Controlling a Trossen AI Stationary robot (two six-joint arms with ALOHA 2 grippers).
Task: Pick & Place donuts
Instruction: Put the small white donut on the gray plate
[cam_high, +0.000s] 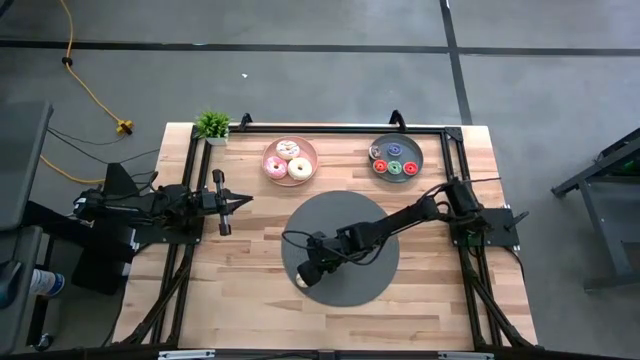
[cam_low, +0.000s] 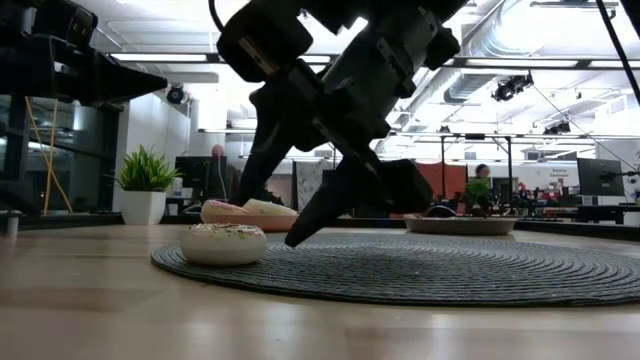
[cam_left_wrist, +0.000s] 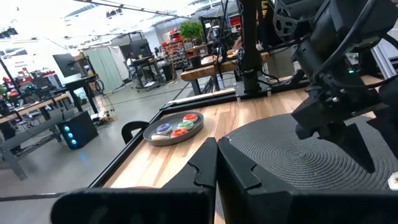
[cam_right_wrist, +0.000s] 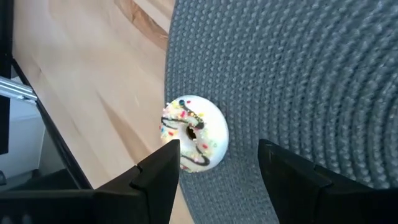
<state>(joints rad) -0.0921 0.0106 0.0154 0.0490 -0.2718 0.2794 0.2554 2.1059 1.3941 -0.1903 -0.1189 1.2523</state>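
A white-frosted donut with sprinkles (cam_high: 302, 281) (cam_right_wrist: 194, 141) lies flat on the big dark grey disc (cam_high: 372, 278), near the disc's near-left rim. My right gripper (cam_high: 308, 272) (cam_right_wrist: 217, 158) slants down over it, open. In the low view one fingertip (cam_low: 292, 238) stands low beside the donut (cam_low: 223, 243) and the other hangs above it. I see no touch. More donuts rest on a pink plate (cam_high: 290, 160) and several small ones on a grey plate (cam_high: 396, 157). My left gripper (cam_high: 243, 200) (cam_left_wrist: 215, 168) waits shut at the table's left.
A small potted plant (cam_high: 212, 125) stands at the far left corner. A dark frame rail (cam_high: 330, 128) runs along the far edge behind both plates. Bare wood lies left of and in front of the disc. A yellow cable (cam_high: 85, 80) lies on the floor beyond the table.
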